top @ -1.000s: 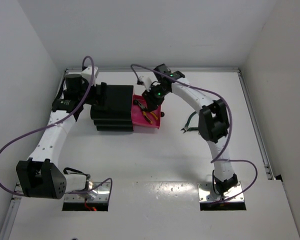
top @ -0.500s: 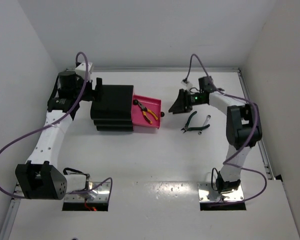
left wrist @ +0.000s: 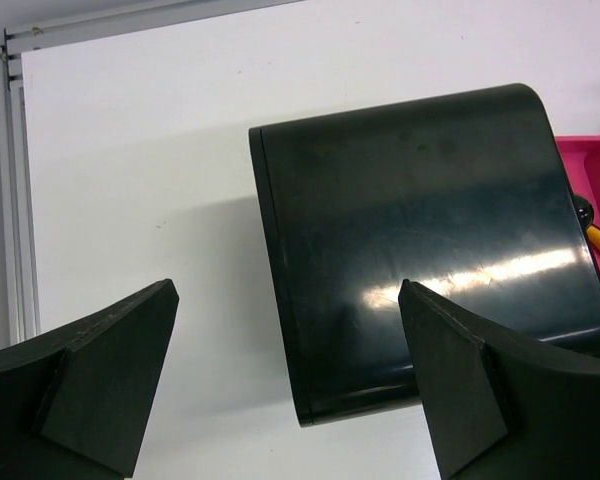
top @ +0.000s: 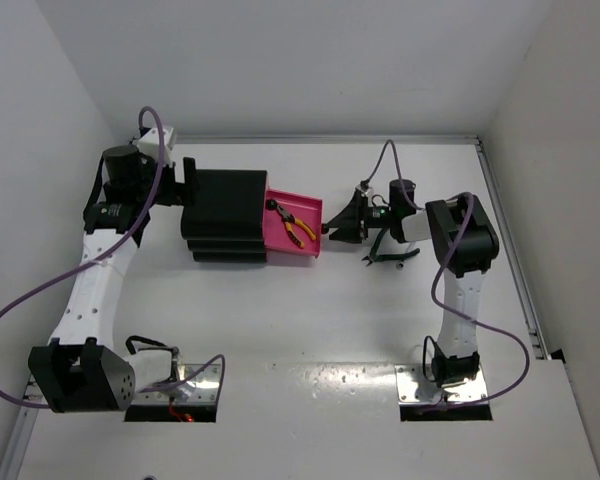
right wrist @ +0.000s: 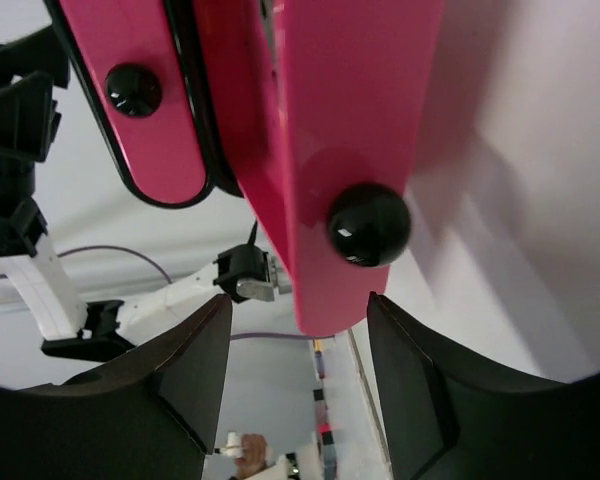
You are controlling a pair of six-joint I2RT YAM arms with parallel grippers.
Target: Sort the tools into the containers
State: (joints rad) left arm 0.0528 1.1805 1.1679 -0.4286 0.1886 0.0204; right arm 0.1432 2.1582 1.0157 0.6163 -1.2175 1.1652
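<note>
overhead view down on the table (top: pixel 310 320); 2 wrist views close on the drawer chest (top: pixel 223 215), opposite sides

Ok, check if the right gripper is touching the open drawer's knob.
Apart. Right wrist view: the knob sits beyond the fingertips of the open right gripper, pink drawer front showing between.

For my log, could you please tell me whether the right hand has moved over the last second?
Yes. The right hand has gone rightward off the open magenta-pink tray drawer and now faces its round black knob.
</note>
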